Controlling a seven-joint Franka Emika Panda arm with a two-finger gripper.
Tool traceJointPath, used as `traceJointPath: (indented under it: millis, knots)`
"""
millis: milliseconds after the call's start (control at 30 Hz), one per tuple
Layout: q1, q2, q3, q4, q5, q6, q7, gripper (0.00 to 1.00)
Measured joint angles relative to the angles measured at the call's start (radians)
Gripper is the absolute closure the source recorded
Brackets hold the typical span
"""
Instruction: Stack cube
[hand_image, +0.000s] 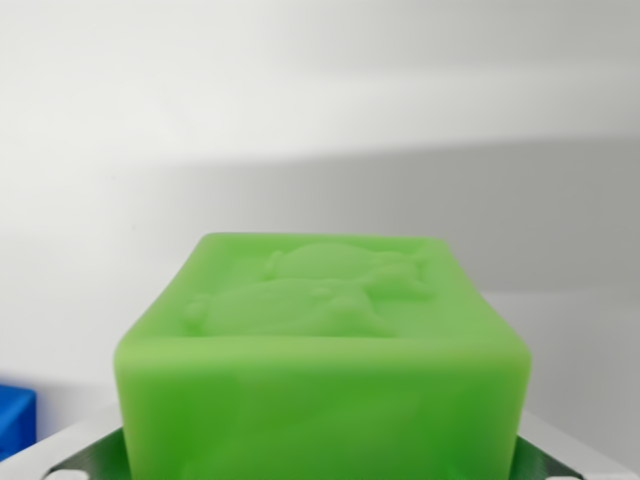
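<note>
Green cube (322, 360) held close under the wrist camera, filling the lower centre of the frame.

The cube is judged light, rigid and smooth-skinned, with a raised relief on its top face; flat opposite side faces are the preferred grip surfaces. Metal parts of the gripper (320, 462) are seen at the lower left and lower right, flanking the cube, so it appears closed on it, though pad contact is hidden. A blue block (15, 418) lies at the left edge. Arm pose cannot be determined beyond a near-level camera.
</note>
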Motion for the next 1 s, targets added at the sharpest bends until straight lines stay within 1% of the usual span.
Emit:
traceJointPath:
  millis: [500,633,1000]
  knots:
    - [0.0,-0.12,-0.004,-0.002,-0.027,-0.115,0.02,1.0]
    - [0.004,-0.134,-0.004,-0.008,-0.03,-0.121,0.034,1.0]
    - [0.032,-0.166,0.003,-0.047,-0.037,-0.121,0.091,1.0]
